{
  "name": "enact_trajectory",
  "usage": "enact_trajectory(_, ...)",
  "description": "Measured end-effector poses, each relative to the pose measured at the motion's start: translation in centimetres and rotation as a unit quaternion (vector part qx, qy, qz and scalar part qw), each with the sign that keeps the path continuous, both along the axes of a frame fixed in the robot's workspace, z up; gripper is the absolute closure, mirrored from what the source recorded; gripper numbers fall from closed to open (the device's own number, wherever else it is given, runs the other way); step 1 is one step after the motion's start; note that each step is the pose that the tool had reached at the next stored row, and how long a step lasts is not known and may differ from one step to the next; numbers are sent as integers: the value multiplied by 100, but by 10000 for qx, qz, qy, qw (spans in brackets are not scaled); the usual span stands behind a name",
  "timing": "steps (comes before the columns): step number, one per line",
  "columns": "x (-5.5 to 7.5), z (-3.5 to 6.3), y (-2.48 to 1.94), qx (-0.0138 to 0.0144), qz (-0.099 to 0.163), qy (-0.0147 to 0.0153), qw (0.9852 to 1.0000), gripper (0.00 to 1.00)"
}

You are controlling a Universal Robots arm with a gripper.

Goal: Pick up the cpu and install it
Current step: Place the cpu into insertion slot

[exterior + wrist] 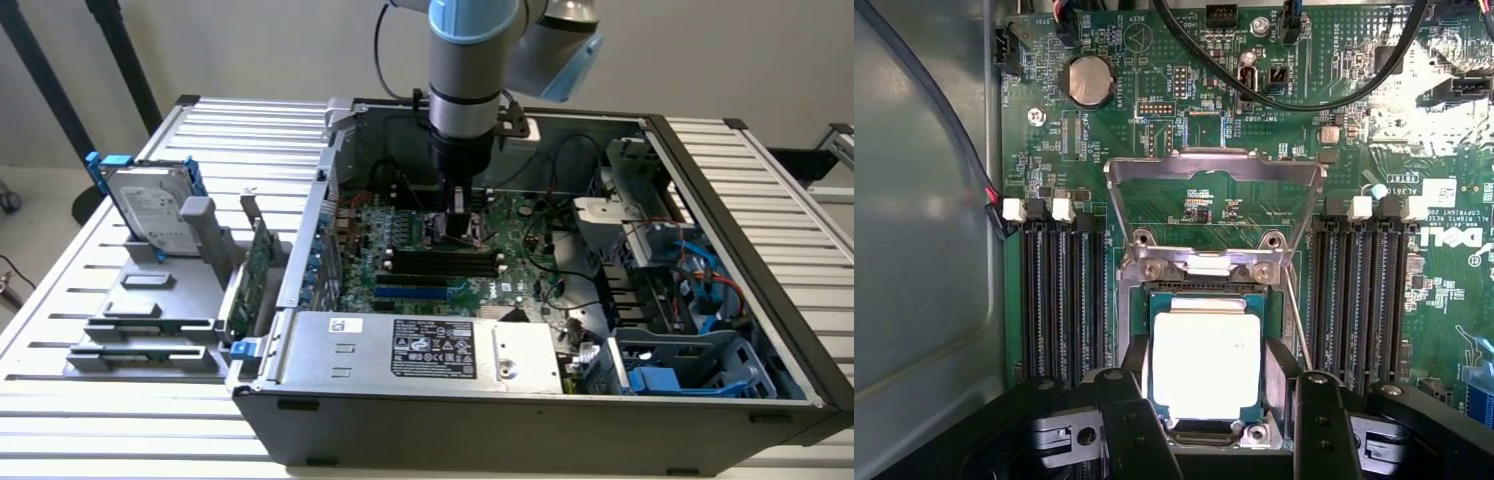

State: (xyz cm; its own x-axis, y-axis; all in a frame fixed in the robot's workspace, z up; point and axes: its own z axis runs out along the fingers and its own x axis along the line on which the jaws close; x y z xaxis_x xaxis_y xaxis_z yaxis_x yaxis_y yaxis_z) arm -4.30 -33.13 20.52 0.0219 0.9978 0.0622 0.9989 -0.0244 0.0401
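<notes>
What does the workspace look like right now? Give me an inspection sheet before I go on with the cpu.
Surface: slatted metal table carrying an open computer case.
Job's things: cpu lies within the socket frame on the motherboard; load plate hinged up, open.
Clutter: hard drive and green card stand in a grey rack at the exterior view's left.
End effector: down inside the case, right at the cpu.
Cables: black cables loop over the motherboard; blue cables by the drive bays.
Surroundings: plain wall.
</notes>
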Motion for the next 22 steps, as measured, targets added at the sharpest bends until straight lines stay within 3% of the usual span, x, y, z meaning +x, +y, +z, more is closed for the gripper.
enact_trajectory(8, -1, -26, 18, -11, -13, 0, 10000, 46)
enact_trajectory(16, 0, -44, 50, -86, -18, 0, 10000, 46)
enact_trajectory(22, -1, -50, 53, -117, -18, 1, 9999, 46)
